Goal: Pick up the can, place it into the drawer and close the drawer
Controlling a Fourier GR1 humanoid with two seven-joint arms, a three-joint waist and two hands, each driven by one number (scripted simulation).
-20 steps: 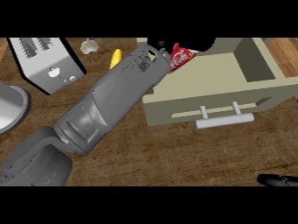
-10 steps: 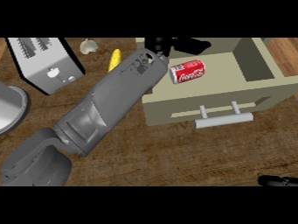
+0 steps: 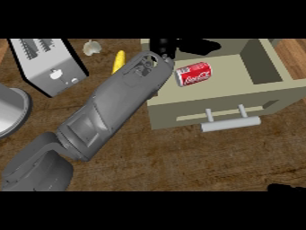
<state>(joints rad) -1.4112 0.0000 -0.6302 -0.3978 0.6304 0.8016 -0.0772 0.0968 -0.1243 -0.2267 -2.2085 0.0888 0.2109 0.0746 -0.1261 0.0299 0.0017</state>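
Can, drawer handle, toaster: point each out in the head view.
can point(image 3: 194, 74), head view, on its red side label.
drawer handle point(image 3: 230, 124), head view, middle of the bar.
toaster point(image 3: 52, 74), head view, on its side face.

Can point(image 3: 194, 74): red, lay on its side in the drawer point(image 3: 274, 92). White cursive script ran along its side, in Coca-Cola style; single letters not clear. Toaster point(image 3: 49, 67): small pale marks on its front, unreadable. No other text seen.

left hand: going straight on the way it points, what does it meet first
Probably the drawer's back wall: the left hand points up-right over the rear corner, and the can lies off that line. Height is unclear, so it may pass above.
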